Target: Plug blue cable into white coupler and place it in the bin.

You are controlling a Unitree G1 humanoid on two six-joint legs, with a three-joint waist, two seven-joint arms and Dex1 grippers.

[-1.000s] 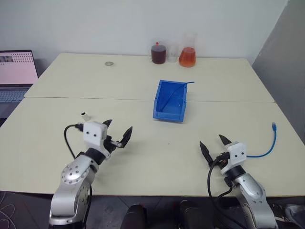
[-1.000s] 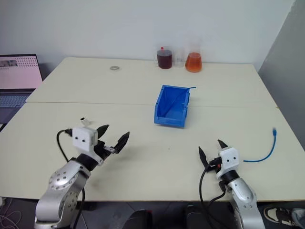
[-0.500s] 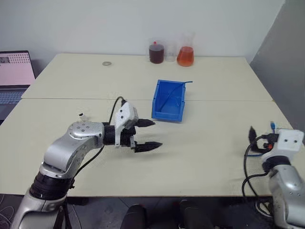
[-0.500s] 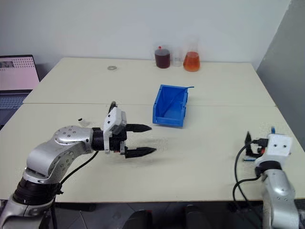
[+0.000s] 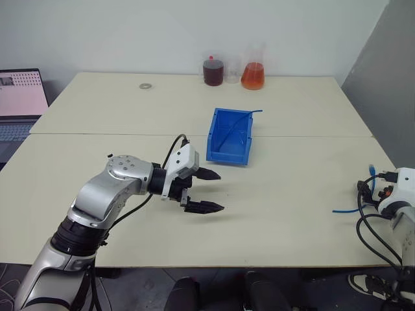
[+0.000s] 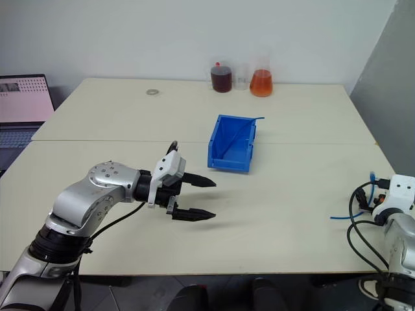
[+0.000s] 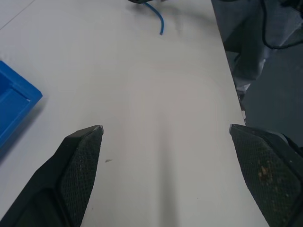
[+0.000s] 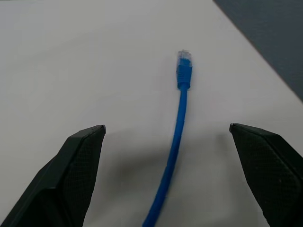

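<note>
Right wrist view shows the blue cable (image 8: 176, 142) lying on the desk (image 8: 71, 56) between the right gripper's (image 8: 165, 137) spread fingers, apparently lined up for grasping; the left gripper's (image 5: 206, 191) fingers are spread too, holding nothing.

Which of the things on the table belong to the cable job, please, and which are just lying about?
Job: blue cable, bin; a second blue cable lies in the bin.
Lying about: two flasks of liquid, laptop, small ring.

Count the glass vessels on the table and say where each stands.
3, in a row at the far edge: dark-liquid jar, small clear beaker, orange-liquid flask. Others could be hidden, though none seem to be.
</note>
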